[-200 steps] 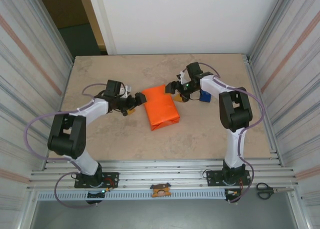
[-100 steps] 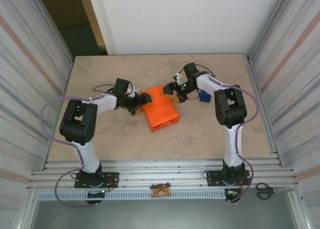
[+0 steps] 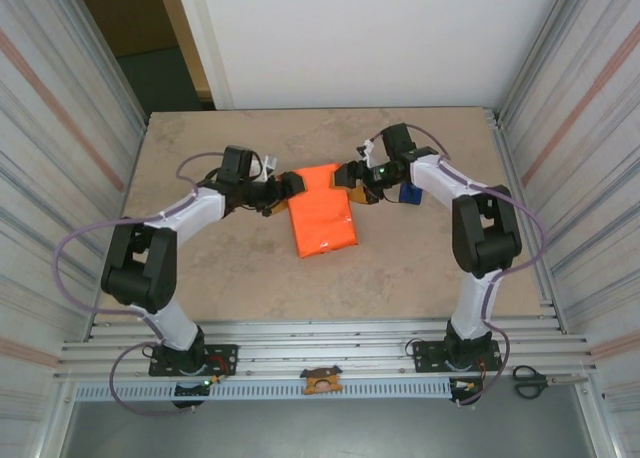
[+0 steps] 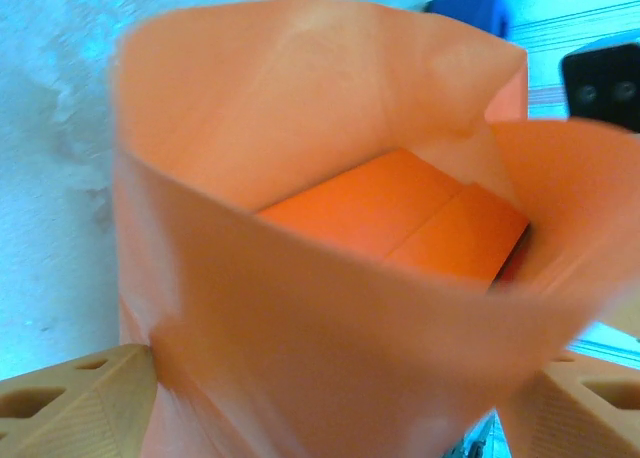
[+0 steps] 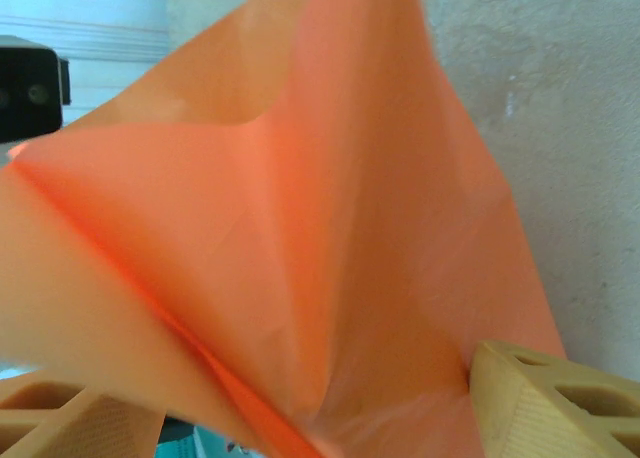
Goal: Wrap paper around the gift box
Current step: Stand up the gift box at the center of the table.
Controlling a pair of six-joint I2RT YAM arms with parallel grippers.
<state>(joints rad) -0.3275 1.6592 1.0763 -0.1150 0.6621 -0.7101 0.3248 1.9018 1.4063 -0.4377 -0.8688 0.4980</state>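
Note:
The paper [image 3: 322, 221] lies wrapped as a lighter orange bundle at the table's middle. In the left wrist view its far end [image 4: 300, 168] gapes open, and the red-orange gift box [image 4: 400, 213] shows inside. My left gripper [image 3: 290, 185] reaches the far left corner of the bundle. Its jaws [image 4: 335, 378] stand wide, with the paper's open end between the tan fingers [image 4: 80, 408]. My right gripper [image 3: 350, 175] meets the far right corner. It [image 5: 300, 398] is also open, with a creased paper flap [image 5: 300, 228] filling the space between its fingers [image 5: 560, 398].
A blue tape dispenser [image 3: 408, 193] sits just right of the right gripper, also seen as a blue block [image 4: 470, 3] in the left wrist view. Scissors [image 3: 530, 381] lie off the table at the front right. Corrugated walls close both sides.
My left gripper has swung toward the far end of the bundle and pushed against its corner. The paper's far end has shifted and turned a little. The right gripper has risen slightly.

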